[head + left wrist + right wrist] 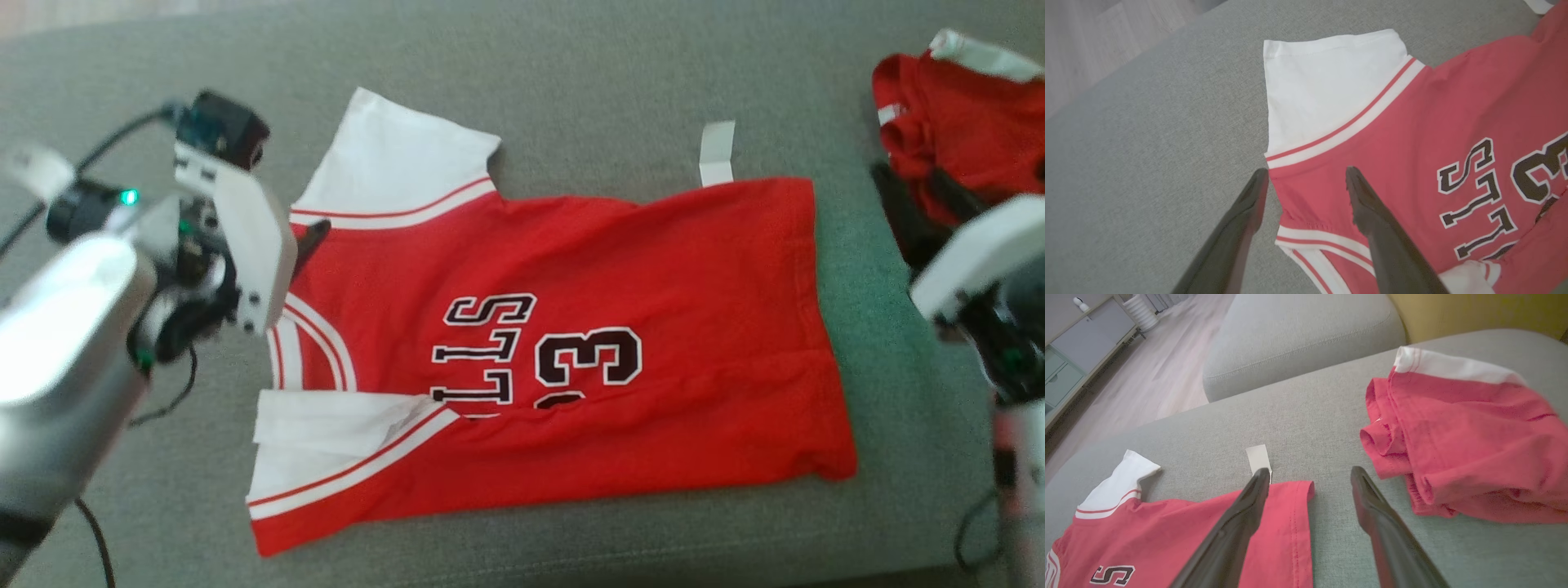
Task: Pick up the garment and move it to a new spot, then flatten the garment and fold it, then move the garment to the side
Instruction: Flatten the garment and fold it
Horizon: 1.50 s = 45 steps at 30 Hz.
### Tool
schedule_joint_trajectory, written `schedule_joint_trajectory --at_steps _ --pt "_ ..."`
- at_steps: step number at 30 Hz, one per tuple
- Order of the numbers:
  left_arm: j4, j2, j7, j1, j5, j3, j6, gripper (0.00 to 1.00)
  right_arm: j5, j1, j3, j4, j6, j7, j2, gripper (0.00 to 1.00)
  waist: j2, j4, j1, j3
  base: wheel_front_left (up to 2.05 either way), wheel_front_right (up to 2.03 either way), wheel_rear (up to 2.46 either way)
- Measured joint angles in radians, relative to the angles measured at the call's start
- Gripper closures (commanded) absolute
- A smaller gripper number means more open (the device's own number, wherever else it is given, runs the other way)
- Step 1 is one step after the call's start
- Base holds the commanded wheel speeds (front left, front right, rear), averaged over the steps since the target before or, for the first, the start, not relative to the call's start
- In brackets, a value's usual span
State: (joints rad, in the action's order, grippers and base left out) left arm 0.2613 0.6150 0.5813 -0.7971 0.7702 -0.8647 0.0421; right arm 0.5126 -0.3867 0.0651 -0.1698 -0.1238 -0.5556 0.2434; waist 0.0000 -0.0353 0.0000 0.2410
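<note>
The garment (571,343) is a red jersey with white sleeves and black lettering, spread on the grey couch seat (571,90), collar toward the left. Its near long side is folded over, hiding part of the lettering. My left gripper (306,245) hovers open at the collar end. In the left wrist view its fingertips (1307,174) straddle the garment's (1412,122) shoulder edge, with nothing held. My right gripper (906,188) is open beside the hem. In the right wrist view its fingertips (1310,472) stand above the garment's (1167,539) hem corner and a white tag (1258,457).
A second red garment (955,122) lies crumpled at the far right of the seat, close to my right gripper, and appears as the red heap (1474,437). Another grey cushion (1298,335) and wooden floor (1167,375) lie beyond. Cables hang by my left arm (65,327).
</note>
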Motion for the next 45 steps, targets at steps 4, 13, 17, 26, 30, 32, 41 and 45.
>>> schedule_joint_trajectory --at_steps 4,13,17,26,30,32,41,45 --pt "0.133 -0.053 0.027 -0.098 0.006 -0.007 -0.060 0.00 0.039 -0.111 -0.081 -0.124 0.000 -0.021 0.013 0.00 0.0000 -0.015 0.0000 0.042 0.00 0.00 0.00" --pt "0.380 -0.147 0.001 -0.281 -0.021 -0.027 -0.138 0.00 0.105 -0.264 -0.222 -0.291 0.000 -0.058 0.032 0.00 0.0000 -0.044 0.0001 0.131 0.00 0.00 0.00" --pt "0.479 -0.155 -0.017 -0.323 -0.022 -0.029 -0.150 0.00 0.124 -0.292 -0.285 -0.323 0.000 -0.061 0.040 0.00 0.0000 -0.062 0.0001 0.159 0.00 0.00 0.00" --pt "0.611 -0.189 -0.083 -0.399 0.004 -0.023 -0.166 0.00 0.171 -0.340 -0.387 -0.333 0.000 -0.026 0.052 0.00 0.0000 -0.102 0.0001 0.214 0.00 0.00 0.00" --pt "0.643 -0.196 -0.097 -0.428 0.009 -0.030 -0.167 0.00 0.196 -0.359 -0.422 -0.328 0.000 -0.004 0.053 0.00 0.0000 -0.118 0.0001 0.235 0.00 0.00 0.00" --pt "0.652 -0.196 -0.109 -0.441 0.009 -0.034 -0.167 0.00 0.207 -0.367 -0.436 -0.328 0.000 0.008 0.054 0.00 0.0000 -0.125 0.0001 0.244 0.00 0.00 0.00" --pt "0.653 -0.194 -0.086 -0.452 0.072 -0.098 -0.167 0.52 0.253 -0.386 -0.500 -0.342 0.000 0.038 0.068 0.23 0.0000 -0.139 0.0001 0.249 0.00 0.00 0.00" --pt "0.649 -0.187 -0.086 -0.459 0.087 -0.126 -0.174 1.00 0.277 -0.387 -0.526 -0.346 0.000 0.060 0.081 1.00 0.0000 -0.140 0.0001 0.249 0.00 0.00 0.00"
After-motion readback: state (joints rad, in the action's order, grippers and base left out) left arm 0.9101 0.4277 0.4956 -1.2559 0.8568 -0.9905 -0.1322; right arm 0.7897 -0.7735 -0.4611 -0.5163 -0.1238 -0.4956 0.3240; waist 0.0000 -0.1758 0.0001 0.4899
